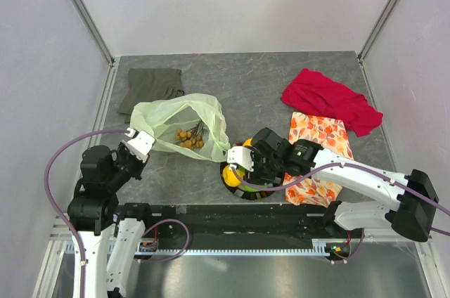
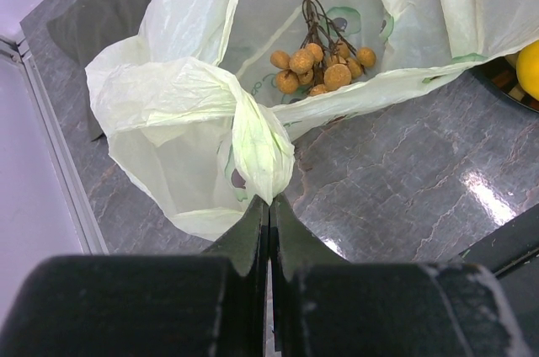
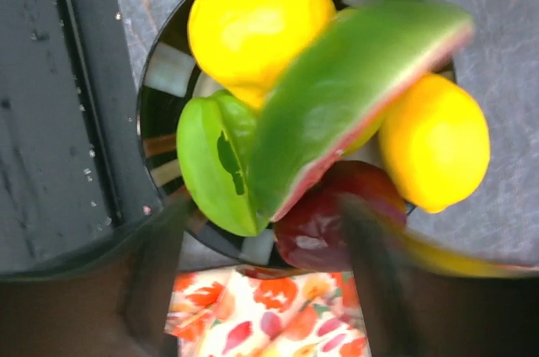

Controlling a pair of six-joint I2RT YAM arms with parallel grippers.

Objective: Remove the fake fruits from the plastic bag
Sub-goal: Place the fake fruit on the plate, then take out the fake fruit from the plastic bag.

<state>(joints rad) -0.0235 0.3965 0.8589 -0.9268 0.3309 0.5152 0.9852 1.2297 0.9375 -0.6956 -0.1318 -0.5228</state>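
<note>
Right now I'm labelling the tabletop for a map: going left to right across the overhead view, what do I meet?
From the left: translucent pale yellow-green plastic bag → round black plate piled with plastic fruits → orange-flowered cloth. The olive-grey folded cloth and the red cloth overlap these, so I leave them out.

No word, number or brand name can be read in any of the views. The only printing is a dark green print on the plastic bag. It shows in the upper right of the left wrist view and again near the centre. It is seen through crumpled film, too broken up to make out as letters.
</note>
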